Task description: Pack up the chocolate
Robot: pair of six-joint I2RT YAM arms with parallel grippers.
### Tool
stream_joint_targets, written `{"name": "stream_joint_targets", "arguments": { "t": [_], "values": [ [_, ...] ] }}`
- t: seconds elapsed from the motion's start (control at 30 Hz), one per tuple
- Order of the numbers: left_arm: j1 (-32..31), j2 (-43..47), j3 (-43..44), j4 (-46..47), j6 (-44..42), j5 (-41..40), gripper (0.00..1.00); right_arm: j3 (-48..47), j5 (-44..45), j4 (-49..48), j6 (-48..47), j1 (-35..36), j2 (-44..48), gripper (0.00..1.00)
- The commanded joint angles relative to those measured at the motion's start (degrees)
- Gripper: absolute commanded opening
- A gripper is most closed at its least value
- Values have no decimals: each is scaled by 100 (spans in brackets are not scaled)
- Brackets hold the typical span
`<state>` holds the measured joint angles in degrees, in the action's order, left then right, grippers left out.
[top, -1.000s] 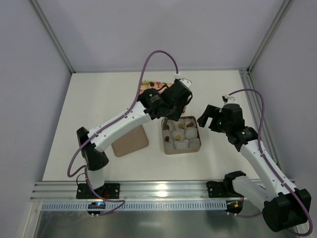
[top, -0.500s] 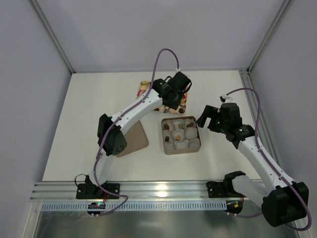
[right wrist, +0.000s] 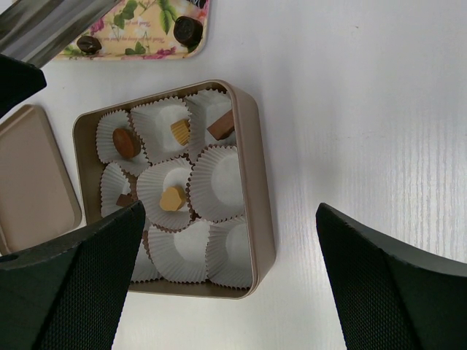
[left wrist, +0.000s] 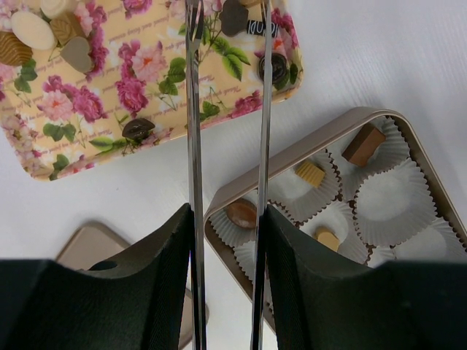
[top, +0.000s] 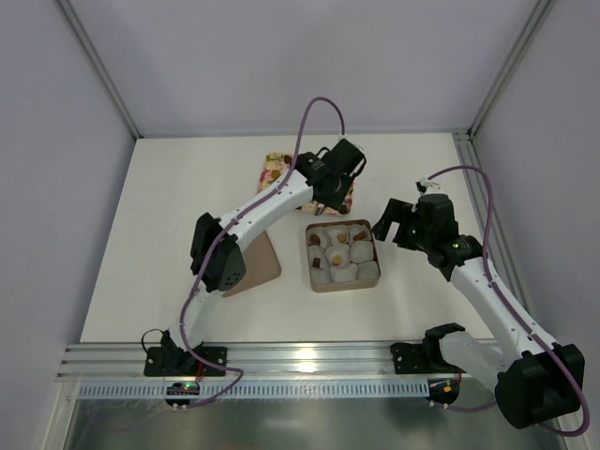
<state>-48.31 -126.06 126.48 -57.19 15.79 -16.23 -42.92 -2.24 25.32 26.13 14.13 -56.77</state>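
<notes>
"What sits furthest left on your bench (top: pixel 169 234)?"

"The tan lid (right wrist: pixel 33 182). It lies flat at nine o'clock from the tin (right wrist: pixel 263 197), just beside it and not touching."

"And the chocolate (left wrist: pixel 137 129)?"

"It is in two places. Some pieces lie loose on the flowered tray (left wrist: pixel 109 95), at eleven o'clock from the tin. The pale and tan ones are bunched in one corner and the dark ones are scattered. The others rest in the white paper cups (right wrist: pixel 219 175) inside the tin. From my right wrist I count a brown oval, two tan bits, a brown block (right wrist: pixel 220 125) and what looks like a small dark piece near my finger's edge."

"How is your left claw (left wrist: pixel 228 14)?"

"It is over the tray, with its thin fingers (left wrist: pixel 194 109) apart. A dark heart (left wrist: pixel 233 16) lies on the tray in the gap between them, and as far as I can see it touches neither. That claw grips nothing."

"And your right claw (right wrist: pixel 230 211)?"

"From above it hangs at two o'clock from the tin. Its fingers are spread wide and hold nothing, and its camera looks down into the cups."
</notes>
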Motion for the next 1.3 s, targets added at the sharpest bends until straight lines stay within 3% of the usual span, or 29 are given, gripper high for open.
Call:
{"name": "stream_joint_targets", "arguments": {
  "t": [0.0, 0.63, 1.27],
  "values": [
    [59, -68, 61, 305, -94, 41, 42, -226, 92, -115, -82, 2, 8, 99],
    [156, -200, -202, 366, -41, 14, 40, -94, 127, -142, -91, 2, 35, 99],
    [164, 266, -580, 445, 38, 137, 39, -68, 101, -142, -47, 2, 79, 99]
  ]
}}
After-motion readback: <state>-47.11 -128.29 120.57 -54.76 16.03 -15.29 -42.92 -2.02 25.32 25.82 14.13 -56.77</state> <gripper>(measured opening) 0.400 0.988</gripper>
